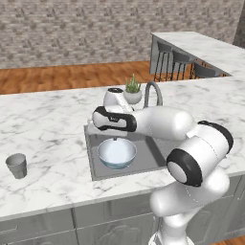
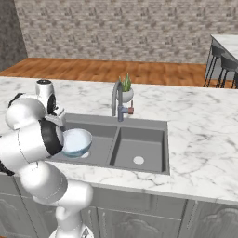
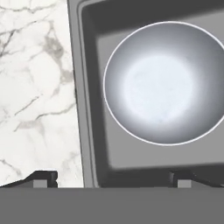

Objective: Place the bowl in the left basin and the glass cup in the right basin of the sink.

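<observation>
The bowl (image 1: 117, 153) (image 2: 76, 142) (image 3: 166, 83), pale white-blue with a glassy rim, sits in the left basin (image 1: 146, 155) (image 2: 100, 139) (image 3: 131, 153) of the dark grey sink (image 2: 163, 123). My gripper (image 1: 114, 136) (image 2: 59, 120) (image 3: 113, 179) hangs open just above the basin's left edge, beside the bowl and not touching it, with nothing between its fingers. The right basin (image 2: 139, 146) holds nothing but its pale drain. The glass cup (image 1: 16, 165) stands upright on the marble counter far to the left of the sink.
A curved chrome tap (image 1: 153, 91) (image 2: 116, 97) rises behind the sink, with a small potted plant (image 1: 133, 93) (image 2: 126, 93) next to it. Marble counter (image 1: 48, 129) (image 3: 35, 87) stretches to both sides. Bar stools (image 1: 179, 60) stand at a far counter.
</observation>
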Tool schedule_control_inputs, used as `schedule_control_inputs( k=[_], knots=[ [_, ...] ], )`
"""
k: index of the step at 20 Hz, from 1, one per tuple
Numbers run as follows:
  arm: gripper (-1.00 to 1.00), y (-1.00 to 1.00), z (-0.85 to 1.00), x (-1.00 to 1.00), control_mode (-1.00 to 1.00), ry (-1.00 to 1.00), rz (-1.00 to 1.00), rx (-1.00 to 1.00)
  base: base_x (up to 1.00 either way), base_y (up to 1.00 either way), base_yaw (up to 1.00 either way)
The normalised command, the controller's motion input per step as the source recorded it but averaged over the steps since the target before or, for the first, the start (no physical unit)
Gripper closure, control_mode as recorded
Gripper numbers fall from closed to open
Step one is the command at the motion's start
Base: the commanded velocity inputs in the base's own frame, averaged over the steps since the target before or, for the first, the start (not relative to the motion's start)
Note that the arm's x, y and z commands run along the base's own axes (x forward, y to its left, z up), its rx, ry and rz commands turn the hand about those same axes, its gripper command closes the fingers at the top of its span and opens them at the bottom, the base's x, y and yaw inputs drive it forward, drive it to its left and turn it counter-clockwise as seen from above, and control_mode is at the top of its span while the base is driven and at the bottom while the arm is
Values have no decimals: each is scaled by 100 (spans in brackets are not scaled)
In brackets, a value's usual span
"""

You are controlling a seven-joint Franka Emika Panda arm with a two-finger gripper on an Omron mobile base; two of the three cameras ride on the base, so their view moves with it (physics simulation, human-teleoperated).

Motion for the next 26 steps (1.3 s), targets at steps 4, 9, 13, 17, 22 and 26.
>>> schedule_control_inputs(
  k=[4, 9, 13, 17, 22, 26],
  knots=[
    [-100, 73, 31, -42, -100, -1, 2, -3, 0, 0, 0],
    [-100, 75, 18, -33, -100, -2, 2, -9, 0, 0, 0],
    [-100, 78, 3, -2, -100, 10, 0, -12, 0, 0, 0],
    [-100, 96, -1, 3, -100, 9, 0, -13, 0, 0, 0],
    [-100, 55, -26, 1, -100, 10, -5, -2, 0, 0, 0],
    [-100, 10, -3, 6, -100, 7, 0, 1, 0, 0, 0]
  ],
)
